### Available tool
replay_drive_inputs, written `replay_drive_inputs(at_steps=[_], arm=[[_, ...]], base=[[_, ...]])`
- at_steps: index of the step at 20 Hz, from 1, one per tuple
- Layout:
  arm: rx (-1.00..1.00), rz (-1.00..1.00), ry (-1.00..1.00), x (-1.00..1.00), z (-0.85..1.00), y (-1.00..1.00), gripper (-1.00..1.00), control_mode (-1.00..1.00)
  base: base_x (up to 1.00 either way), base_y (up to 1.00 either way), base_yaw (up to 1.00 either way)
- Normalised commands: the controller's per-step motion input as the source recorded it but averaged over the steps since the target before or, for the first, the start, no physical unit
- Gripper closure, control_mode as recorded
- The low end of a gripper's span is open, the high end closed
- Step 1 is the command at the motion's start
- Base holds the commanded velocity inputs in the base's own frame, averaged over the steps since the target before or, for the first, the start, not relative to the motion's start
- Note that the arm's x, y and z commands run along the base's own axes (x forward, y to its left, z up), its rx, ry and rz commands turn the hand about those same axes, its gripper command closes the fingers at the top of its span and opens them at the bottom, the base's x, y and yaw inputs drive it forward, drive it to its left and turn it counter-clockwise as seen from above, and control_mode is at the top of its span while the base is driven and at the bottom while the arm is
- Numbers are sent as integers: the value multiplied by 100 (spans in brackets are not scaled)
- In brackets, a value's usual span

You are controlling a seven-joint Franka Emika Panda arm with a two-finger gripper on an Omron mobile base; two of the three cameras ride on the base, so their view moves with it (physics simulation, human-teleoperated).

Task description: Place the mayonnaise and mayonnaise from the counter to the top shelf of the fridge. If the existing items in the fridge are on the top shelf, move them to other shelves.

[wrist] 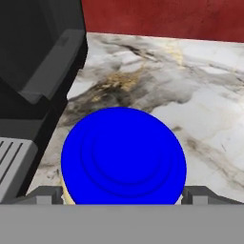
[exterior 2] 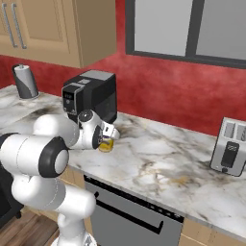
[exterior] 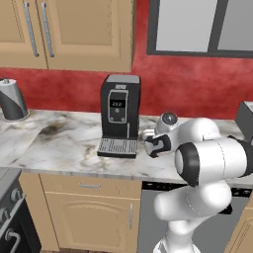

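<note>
- Marbled counter (exterior: 59,148) runs under tan wall cabinets (exterior: 74,29) and a red wall (exterior 2: 158,91); tan drawers and a grey dishwasher front (exterior 2: 129,216) sit below it.
- At far left in the left base view, a paper towel holder (exterior: 12,101) stands on the counter by the wall; the right base view shows it as a small dark cylinder.
- Next along, a black coffee machine (exterior: 120,113) stands near the wall, its grille tray facing the counter's front edge.
- Just right of the coffee machine, the gripper (exterior 2: 108,137) reaches down over a mayonnaise jar (exterior 2: 106,145), which stands on the counter close to the machine's front corner.
- In the hand view, the jar's blue lid (wrist: 124,155) lies between the two fingertips (wrist: 45,194), one at each side of the jar; whether they press on it I cannot tell.
- Far right in the right base view, a silver toaster (exterior 2: 230,146) stands on the counter, well apart from the jar.
</note>
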Motion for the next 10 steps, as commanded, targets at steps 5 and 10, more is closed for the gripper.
replay_drive_inputs(at_steps=[5, 10], arm=[[0, 0, -6, -25, 38, 0, 100, -100], [0, 0, -7, -89, 100, -1, 100, -100]], base=[[0, 0, 0], [0, 0, 0]])
